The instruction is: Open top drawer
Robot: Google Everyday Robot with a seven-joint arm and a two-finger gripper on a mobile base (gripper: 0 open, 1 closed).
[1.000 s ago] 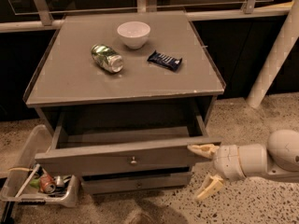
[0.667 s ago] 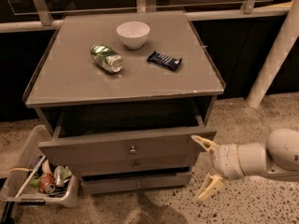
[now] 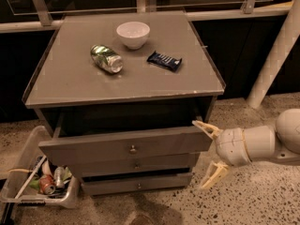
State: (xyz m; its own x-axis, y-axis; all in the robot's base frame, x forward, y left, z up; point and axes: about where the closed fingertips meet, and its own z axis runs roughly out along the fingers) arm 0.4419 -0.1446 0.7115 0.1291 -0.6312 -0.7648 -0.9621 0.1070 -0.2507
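Top drawer (image 3: 126, 144) part-way out at lower centre, pincer off the knob (image 3: 133, 149)
Your gripper (image 3: 205, 156) sits lower right, spread wide and holding nothing, its upper tip at the drawer's right end; a push there could skew it or shove it shut.

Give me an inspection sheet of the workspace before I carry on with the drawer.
Surface: grey cabinet top, carrying three loose items.
Job's things: top drawer pulled partly out; its knob is free.
Clutter: white bowl upright, can on its side, dark wrapped bar, all apart from one another.
Grippers: end effector at the drawer front's right end, open, holding nothing; upper finger by the front's top corner.
Cables: nothing seen.
Surroundings: two slimmer drawers below; floor bin with cans on the left; white post on the right.
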